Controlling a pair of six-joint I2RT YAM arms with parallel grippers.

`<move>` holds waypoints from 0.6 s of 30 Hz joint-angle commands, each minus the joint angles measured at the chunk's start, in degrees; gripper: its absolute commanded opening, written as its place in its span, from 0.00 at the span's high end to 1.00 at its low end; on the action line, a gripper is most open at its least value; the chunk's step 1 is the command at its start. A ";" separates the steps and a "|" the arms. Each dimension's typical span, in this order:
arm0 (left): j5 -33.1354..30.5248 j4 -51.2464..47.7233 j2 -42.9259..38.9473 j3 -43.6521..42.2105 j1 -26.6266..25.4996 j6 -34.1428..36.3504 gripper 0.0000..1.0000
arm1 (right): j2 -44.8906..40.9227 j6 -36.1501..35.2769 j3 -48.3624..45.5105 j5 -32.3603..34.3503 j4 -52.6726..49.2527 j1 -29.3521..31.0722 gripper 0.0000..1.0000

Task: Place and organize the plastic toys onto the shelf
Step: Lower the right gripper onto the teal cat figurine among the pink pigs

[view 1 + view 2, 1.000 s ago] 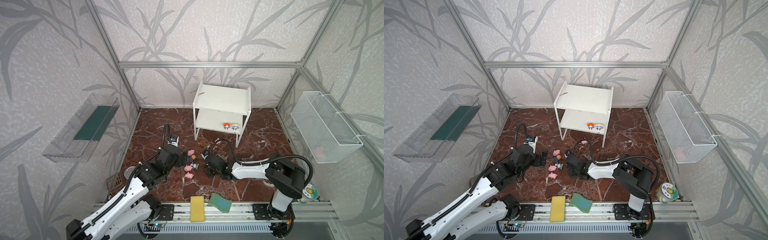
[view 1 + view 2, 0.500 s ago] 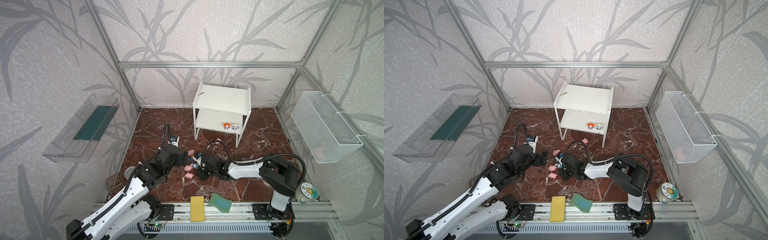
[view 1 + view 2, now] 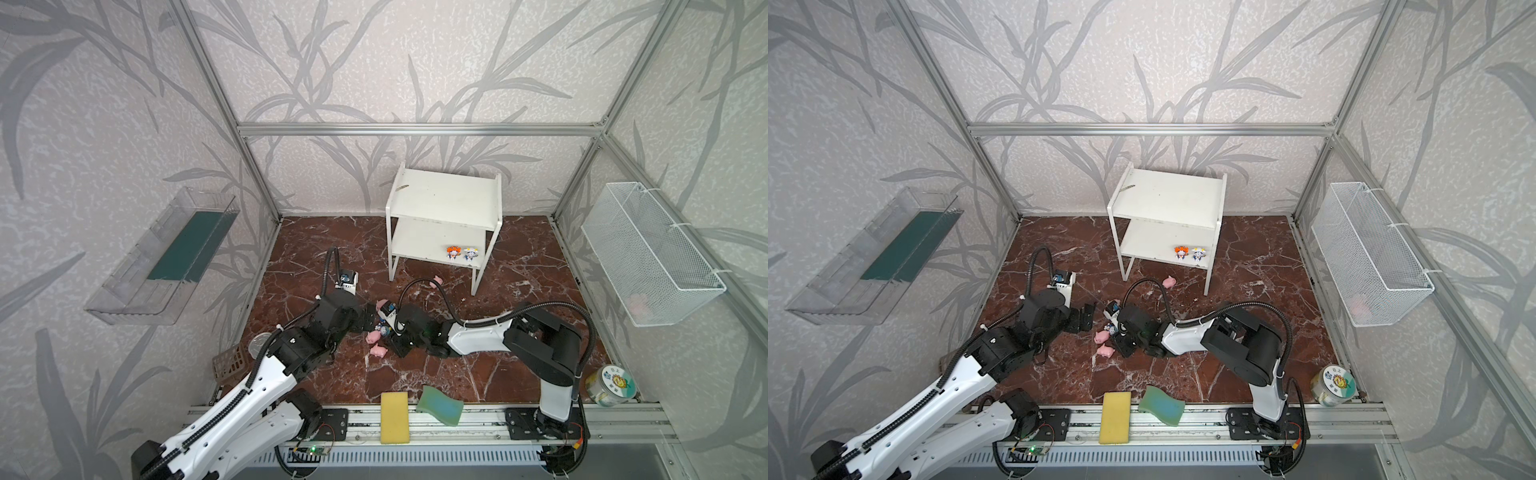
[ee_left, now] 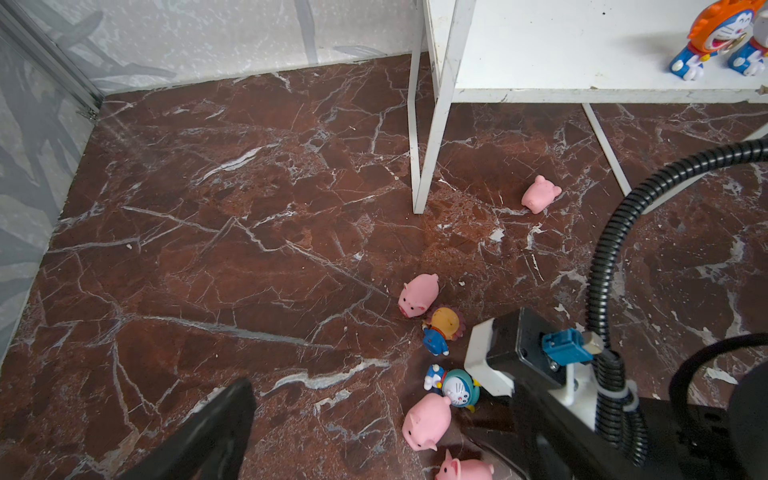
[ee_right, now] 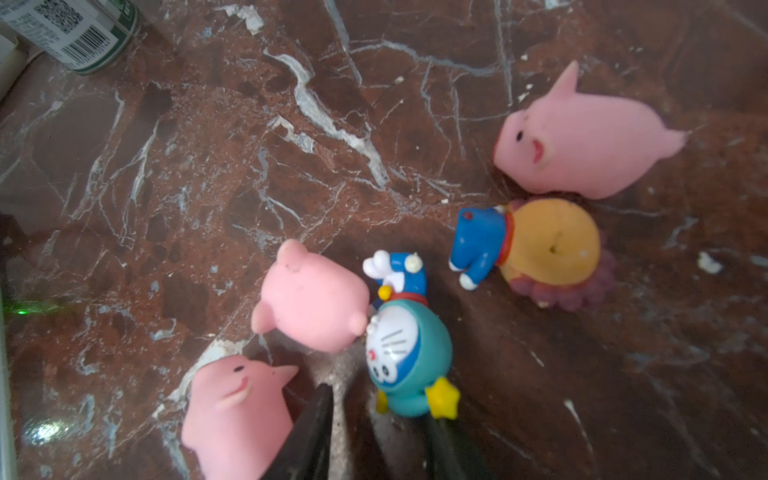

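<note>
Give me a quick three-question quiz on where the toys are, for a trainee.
1. True or false: two figurines stand on the lower board of the shelf.
2. How many pigs lie on the floor? A two, B four, C six.
3. Which toy lies just ahead of the right gripper?
Key: 1 true. 2 B. 3 the teal figurine.
</note>
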 commanded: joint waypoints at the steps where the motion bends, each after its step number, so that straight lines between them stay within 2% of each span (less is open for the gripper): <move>1: -0.10 0.76 0.12 -0.74 0.06 -0.12 0.03 | 0.44 -0.45 -1.95 0.54 -0.64 -1.08 0.66; 15: -0.35 0.50 -0.03 -0.89 0.01 -0.13 0.03 | 2.04 -3.48 -3.05 -5.59 8.02 -3.62 0.73; 18: -0.26 0.67 0.23 -0.91 0.00 -0.13 0.03 | 2.17 -4.01 -3.29 -6.28 8.81 -3.74 0.79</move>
